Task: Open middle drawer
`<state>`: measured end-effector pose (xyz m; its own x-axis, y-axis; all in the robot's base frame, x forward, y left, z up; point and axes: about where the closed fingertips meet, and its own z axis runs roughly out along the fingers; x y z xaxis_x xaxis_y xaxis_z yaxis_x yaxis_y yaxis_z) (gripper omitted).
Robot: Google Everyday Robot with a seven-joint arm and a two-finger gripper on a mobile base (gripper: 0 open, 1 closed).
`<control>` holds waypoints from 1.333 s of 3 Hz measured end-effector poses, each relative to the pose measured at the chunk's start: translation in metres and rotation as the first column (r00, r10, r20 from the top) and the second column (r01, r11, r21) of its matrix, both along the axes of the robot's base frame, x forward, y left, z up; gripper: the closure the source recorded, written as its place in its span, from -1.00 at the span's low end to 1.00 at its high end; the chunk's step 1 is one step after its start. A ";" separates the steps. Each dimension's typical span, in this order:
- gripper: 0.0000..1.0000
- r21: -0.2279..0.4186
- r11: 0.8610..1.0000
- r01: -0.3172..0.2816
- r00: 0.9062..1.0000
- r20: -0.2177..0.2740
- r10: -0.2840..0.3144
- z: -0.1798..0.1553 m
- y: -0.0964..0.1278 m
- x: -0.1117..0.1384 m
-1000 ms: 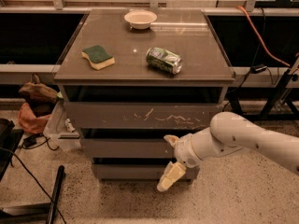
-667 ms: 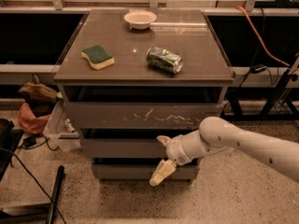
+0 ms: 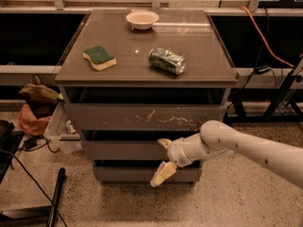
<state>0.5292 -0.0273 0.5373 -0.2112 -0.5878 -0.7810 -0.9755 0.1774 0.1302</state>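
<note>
So the middle drawer (image 3: 123, 150) was the plain front between the scratched drawer (image 3: 118, 116) above it and the bottom drawer (image 3: 123, 174). The arm reached in from 4 o'clock. The gripper (image 3: 163, 159) sat at the drawer's right half with its fingers (image 3: 164, 142) spread wide, one by the top edge and the other pointing toward 7 o'clock. Up top were a sponge (image 3: 99, 57), a can (image 3: 166, 60) at its 3 o'clock, and a bowl (image 3: 142, 19) at 12.

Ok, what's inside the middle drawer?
Its inside is not visible: only the middle drawer front shows, with a dark gap above it under the top drawer. The gripper, fingers apart, covers the front's right end.
</note>
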 end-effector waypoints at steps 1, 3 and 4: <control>-1.00 0.022 0.998 0.064 0.998 0.017 -0.064 -0.034 -0.006 0.041; -1.00 -0.004 0.979 0.204 0.970 0.139 -0.202 -0.054 -0.018 0.104; -1.00 -0.039 0.975 0.221 0.965 0.153 -0.212 -0.065 -0.018 0.114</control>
